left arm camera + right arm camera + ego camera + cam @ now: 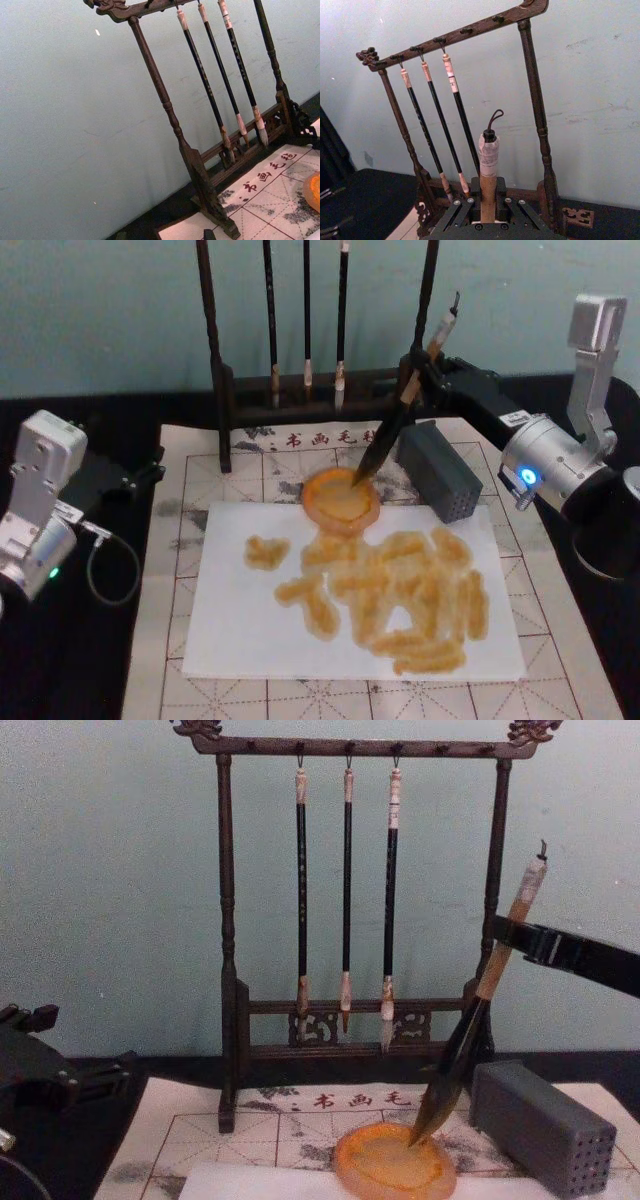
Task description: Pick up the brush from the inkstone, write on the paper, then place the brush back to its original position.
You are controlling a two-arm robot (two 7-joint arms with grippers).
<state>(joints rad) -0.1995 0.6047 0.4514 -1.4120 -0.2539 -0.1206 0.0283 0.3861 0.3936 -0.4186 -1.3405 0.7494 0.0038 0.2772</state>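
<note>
Desk [70, 680]: dark top, grid practice mat [165, 640] laid on it. The brush rack [228, 920] stands at the back with three thin brushes [347, 890] hanging from it. They're not our tool.

Paper [235, 635] lies on the mat, near side, and is already covered in orange strokes. I read that as earlier writing; the brush has only just been gripped, so the step in hand is the pick-up.

Grey block [440, 475] sits just right of the inkstone [312, 502]. The inkstone is at the paper's far edge and overlaps it.

Brush [395, 425] is tilted, bristle tip down inside the inkstone and apparently touching its floor, with the capped end leaning up toward the right rack post.

Right pincer [422, 375] reaches in from the right and is pinching the tan handle partway up, below the white cap. The right wrist view shows the handle between its fingers [501, 192].

Left pincer [148, 472] is parked at the mat's left edge, well apart from the work. It's open and empty.

Advice for the later set-down:
- Keep the tip planted and lower the handle until the brush bears on the rim.
- Use no sideways push; the dish looks light and will likely skid on the paper.
- Watch the grey block and the rack post, both are close.
- Spread the pincer only once the brush is supported, then back off along the handle axis, clear of the cord loop.
</note>
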